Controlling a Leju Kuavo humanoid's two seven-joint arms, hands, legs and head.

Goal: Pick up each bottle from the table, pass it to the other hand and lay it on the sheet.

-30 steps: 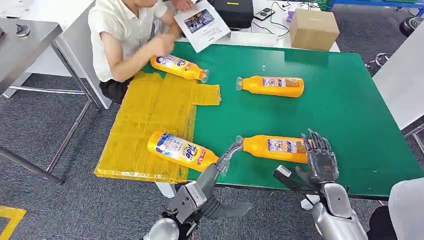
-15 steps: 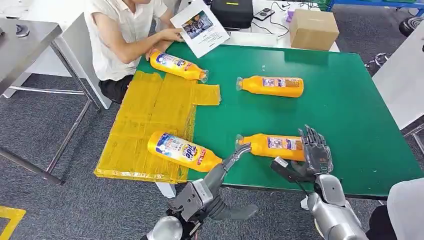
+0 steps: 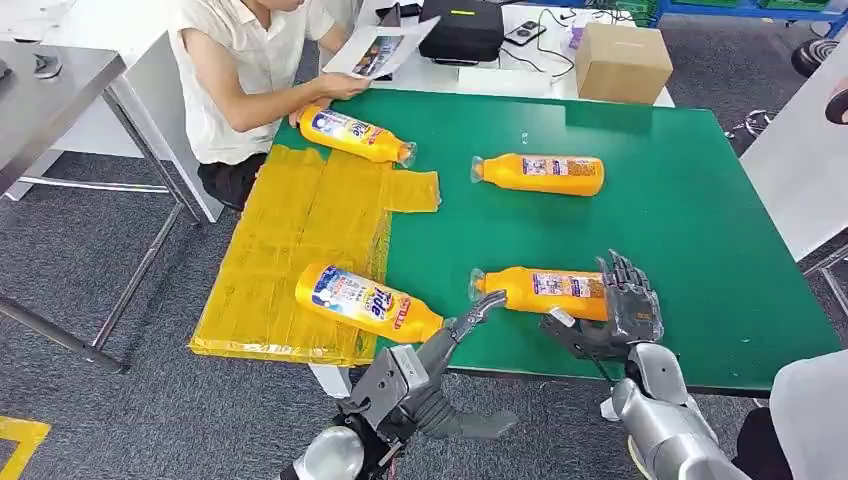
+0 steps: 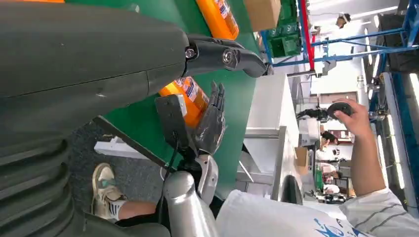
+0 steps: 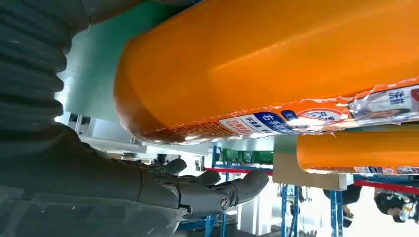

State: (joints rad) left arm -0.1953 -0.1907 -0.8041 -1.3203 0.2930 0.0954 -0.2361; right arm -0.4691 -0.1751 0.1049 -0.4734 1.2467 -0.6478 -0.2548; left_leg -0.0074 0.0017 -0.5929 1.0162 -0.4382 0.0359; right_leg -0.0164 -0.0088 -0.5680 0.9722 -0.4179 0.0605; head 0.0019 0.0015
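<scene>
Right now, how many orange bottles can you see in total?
4: one on the yellow sheet near the robot, one at the sheet's far edge by the person, one mid-table, one at the right hand.

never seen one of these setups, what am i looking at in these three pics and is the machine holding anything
It is a humanoid robot with two silver arms, each ending in a many-fingered hand. The wide picture looks down from its head; the other two come from cameras at its wrists, the left one turned on its side, the right one upside down.

On the green table lie four orange bottles. Two rest on the yellow sheet: one near the person, one close to the robot. Two lie on bare green: the far one and the near one.

Nothing is held yet. The right hand is spread against the near bottle's base, fingers not closed around it. The left hand hangs open by the table edge.
</scene>
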